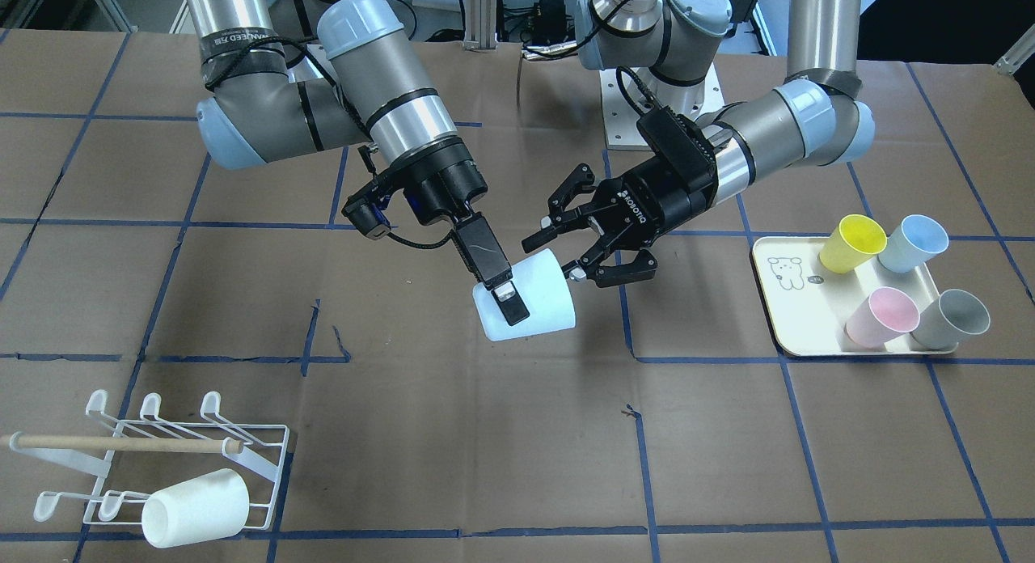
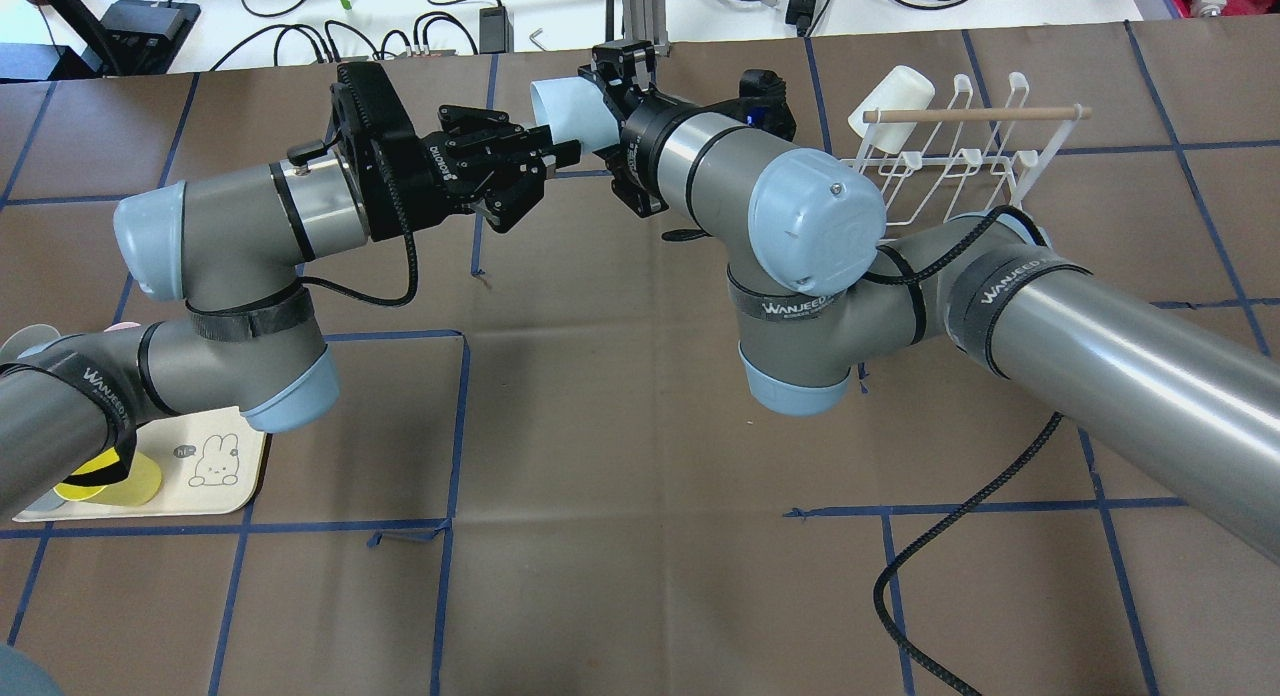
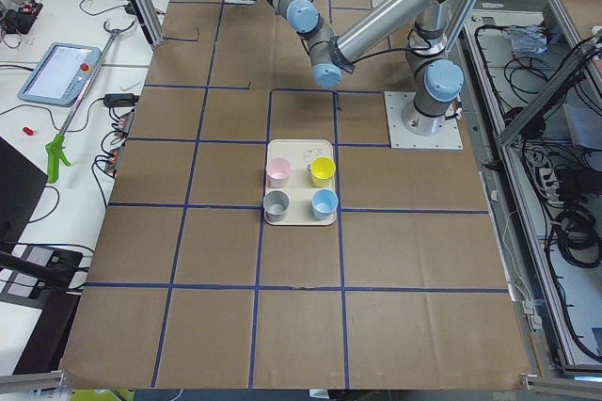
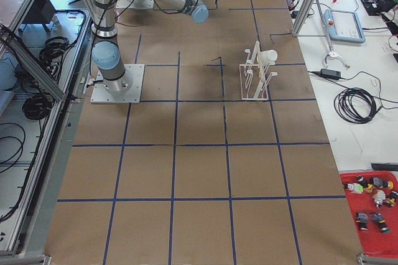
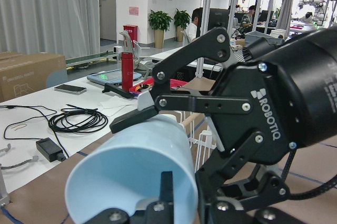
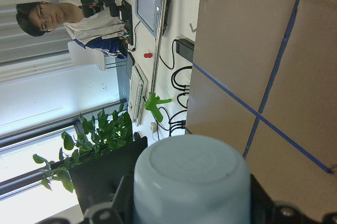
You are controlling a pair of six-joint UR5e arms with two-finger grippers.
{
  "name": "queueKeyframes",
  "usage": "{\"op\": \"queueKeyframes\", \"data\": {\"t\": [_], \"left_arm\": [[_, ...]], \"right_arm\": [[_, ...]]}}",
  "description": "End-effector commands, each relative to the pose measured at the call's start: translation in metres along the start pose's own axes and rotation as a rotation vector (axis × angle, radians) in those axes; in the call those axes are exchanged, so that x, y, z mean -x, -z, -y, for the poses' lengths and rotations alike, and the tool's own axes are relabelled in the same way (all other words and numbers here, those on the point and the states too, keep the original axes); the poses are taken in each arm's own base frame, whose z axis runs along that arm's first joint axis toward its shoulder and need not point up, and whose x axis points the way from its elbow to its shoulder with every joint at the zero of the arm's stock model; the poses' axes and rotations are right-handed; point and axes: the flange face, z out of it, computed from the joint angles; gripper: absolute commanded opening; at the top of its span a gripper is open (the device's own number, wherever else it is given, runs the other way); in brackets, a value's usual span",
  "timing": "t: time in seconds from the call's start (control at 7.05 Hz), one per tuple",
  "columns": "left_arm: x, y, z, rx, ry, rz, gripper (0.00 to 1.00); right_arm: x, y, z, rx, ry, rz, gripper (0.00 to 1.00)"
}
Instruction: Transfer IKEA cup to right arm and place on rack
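Observation:
A pale blue IKEA cup is held on its side above the middle of the table. My right gripper is shut on its sides near the base. My left gripper is open, its jaws spread at the cup's open mouth. From overhead the cup lies between the left gripper and the right gripper. The left wrist view shows the cup's open mouth, the right wrist view its base. The white wire rack stands at the table's right end.
A white cup hangs on one prong of the rack. A cream tray with a rabbit drawing holds yellow, blue, pink and grey cups on my left side. Blue tape lines cross the brown table cover.

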Motion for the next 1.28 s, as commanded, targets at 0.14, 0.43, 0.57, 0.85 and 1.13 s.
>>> {"op": "queueKeyframes", "data": {"t": [0.14, 0.43, 0.57, 0.85, 1.13], "left_arm": [[0.005, 0.006, 0.001, -0.002, 0.014, 0.009, 0.98], [0.010, 0.010, 0.000, 0.006, 0.016, 0.031, 0.98], [0.036, 0.041, -0.005, -0.009, 0.033, 0.095, 0.98], [0.070, 0.096, -0.014, -0.048, 0.061, 0.178, 0.99], [0.086, 0.102, -0.024, 0.004, 0.095, 0.258, 0.98]], "right_arm": [[0.001, 0.001, 0.000, 0.001, 0.004, 0.002, 0.34], [0.003, -0.002, 0.006, -0.010, 0.007, 0.005, 0.27], [0.015, -0.005, 0.015, -0.023, 0.060, 0.024, 0.16], [0.032, -0.001, 0.062, -0.096, 0.157, 0.049, 0.09], [0.039, 0.006, 0.102, -0.175, 0.387, 0.033, 0.09]]}}
